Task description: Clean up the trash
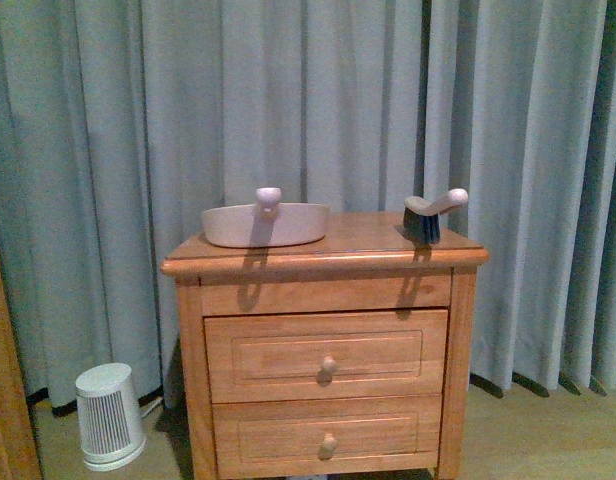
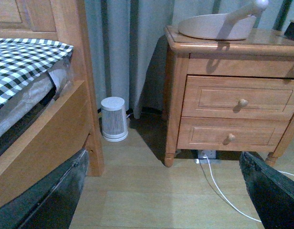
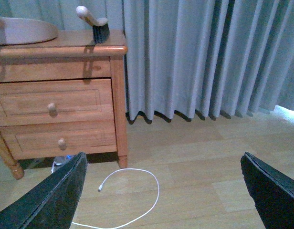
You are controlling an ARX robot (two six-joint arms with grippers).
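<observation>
1. Front view. You see a light-brown wooden two-drawer nightstand (image 1: 328, 295) against a pleated grey-blue curtain (image 1: 538, 150). Neither arm appears here.
2. On the nightstand top, an oval pale-pink plastic dustpan (image 1: 265, 224) sits at 10 o'clock, with its knobbed handle pointing toward you. A small hand brush with dark bristles and a pale-pink handle (image 1: 428, 215) stands at 2 o'clock, well apart from the dustpan.
3. A white ribbed cylindrical appliance (image 1: 109, 416) stands on the floor at 8 o'clock from the nightstand.
4. Left wrist view. Only this view shows you a wooden bed frame with a black-and-white checked cover (image 2: 23, 57). The white appliance stands between the bed frame and the nightstand. The left gripper (image 2: 162, 155) has its two dark fingers (image 2: 56, 195) spread wide apart, with nothing between them.
5. Right wrist view. Only this view shows you the loose loop of a thin white cable (image 3: 137, 191) on the pale wooden floor (image 3: 209, 157) beside the nightstand leg. The right gripper (image 3: 162, 155) is likewise spread wide and holds nothing.
6. The crumpled white trash wad appears in none of the three views, so you cannot tell where it is.
</observation>
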